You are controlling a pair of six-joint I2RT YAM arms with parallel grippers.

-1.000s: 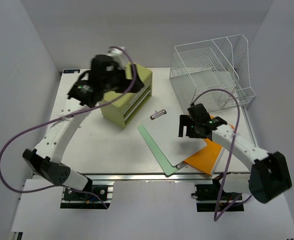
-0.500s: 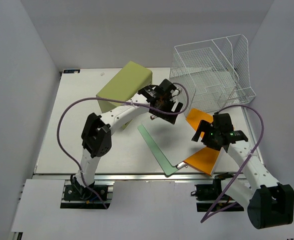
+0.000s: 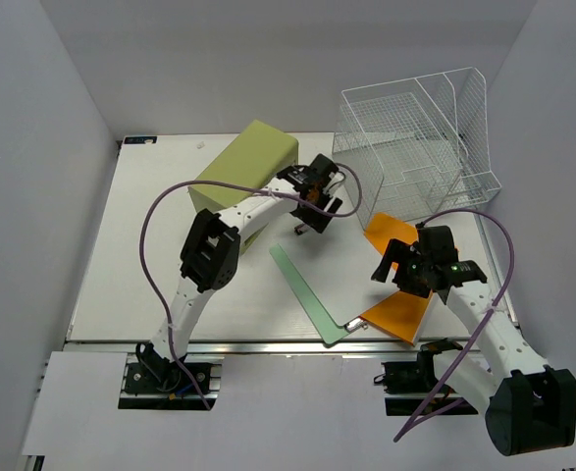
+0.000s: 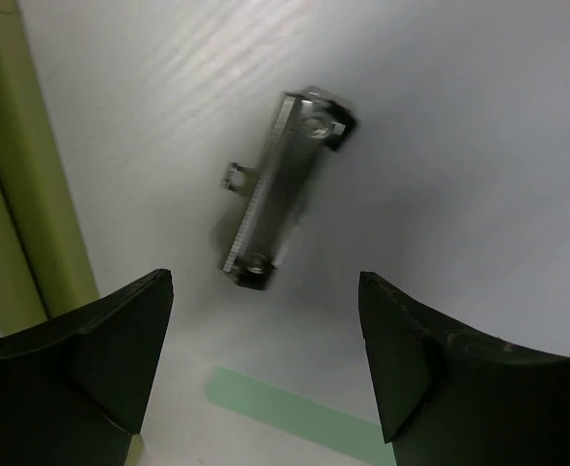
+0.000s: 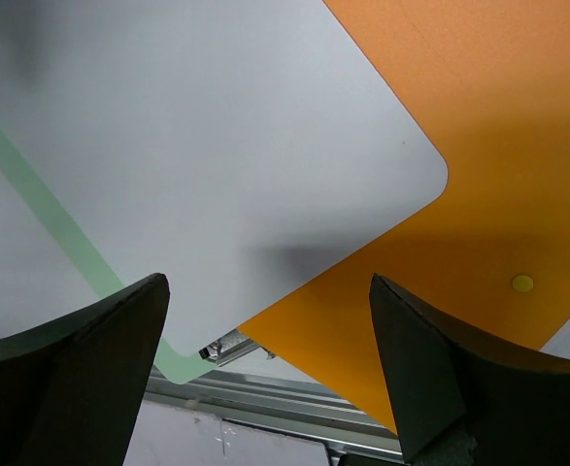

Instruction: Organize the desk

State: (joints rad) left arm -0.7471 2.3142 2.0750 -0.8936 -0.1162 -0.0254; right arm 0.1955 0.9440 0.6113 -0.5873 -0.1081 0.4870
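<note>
- Approach step: left jaws apart above the slim silver metal clip [image 4: 283, 189] on the flat white table [image 3: 160, 255]
- Right jaws apart, empty
- Next, likely: descend astride the clip, close

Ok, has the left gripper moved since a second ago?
Yes. The left gripper swung right, off the olive-green drawer box and closer to the wire tray rack. It now hangs open over the metal clip.
</note>
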